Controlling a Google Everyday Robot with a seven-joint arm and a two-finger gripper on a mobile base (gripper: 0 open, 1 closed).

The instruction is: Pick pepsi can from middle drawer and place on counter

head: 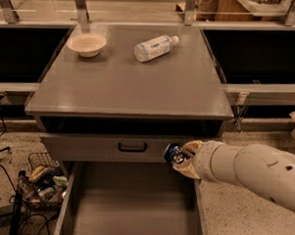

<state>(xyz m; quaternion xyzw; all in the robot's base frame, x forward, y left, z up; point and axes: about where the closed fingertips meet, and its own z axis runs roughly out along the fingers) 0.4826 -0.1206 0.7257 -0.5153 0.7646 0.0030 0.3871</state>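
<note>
The pepsi can, dark blue with a silvery end, is held in my gripper at the tip of the white arm that comes in from the right. Can and gripper hang above the right rear part of the open middle drawer, in front of the grey drawer front with the black handle. The drawer's grey floor is bare. The counter lies above and behind the can.
A beige bowl sits at the counter's back left and a clear plastic bottle lies on its side at the back middle. A wire basket of items stands on the floor left of the drawer.
</note>
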